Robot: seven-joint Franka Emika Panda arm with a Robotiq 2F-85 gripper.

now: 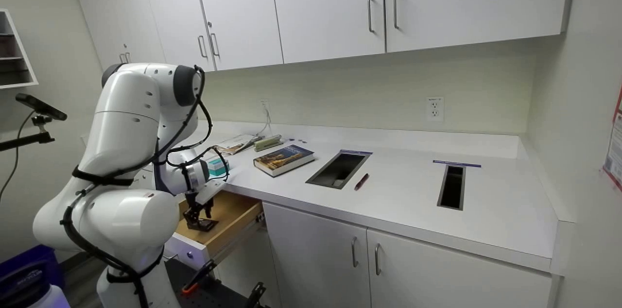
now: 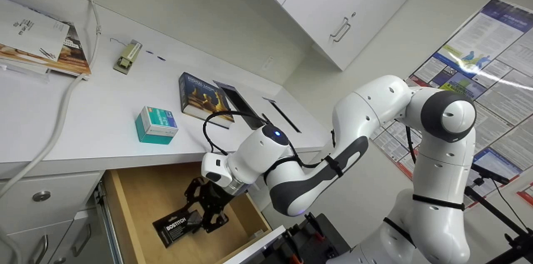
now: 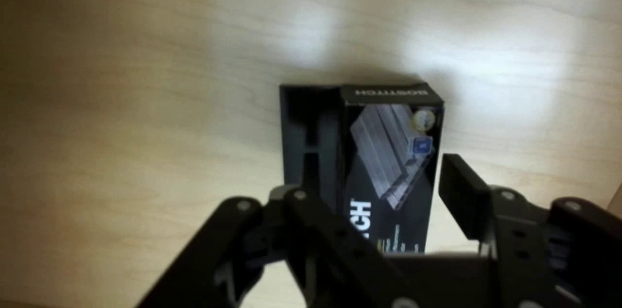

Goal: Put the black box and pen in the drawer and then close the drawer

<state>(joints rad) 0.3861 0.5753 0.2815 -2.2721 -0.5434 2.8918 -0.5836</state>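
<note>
The drawer is pulled out, with its wooden side (image 1: 238,232) and inside in both exterior views (image 2: 150,189). Its floor (image 3: 146,118) fills the wrist view. The black box (image 2: 171,227) with white BOSTITCH lettering lies on the drawer floor. It shows in the wrist view (image 3: 393,152) and partly in an exterior view (image 1: 203,224). My gripper (image 3: 381,196) is open over one end of the box. Its right finger is apart from the box edge; the left finger's contact is hidden. The gripper also shows down in the drawer (image 2: 204,216). The dark red pen (image 1: 361,181) lies on the counter.
On the counter are a thick book (image 1: 284,159), a teal-and-white box (image 2: 156,125), a green stapler (image 2: 127,56) and magazines (image 2: 37,39). Dark rectangular cutouts (image 1: 338,170) open in the countertop, one (image 1: 452,186) farther along. A black platform with clamps (image 2: 310,239) stands by the drawer front.
</note>
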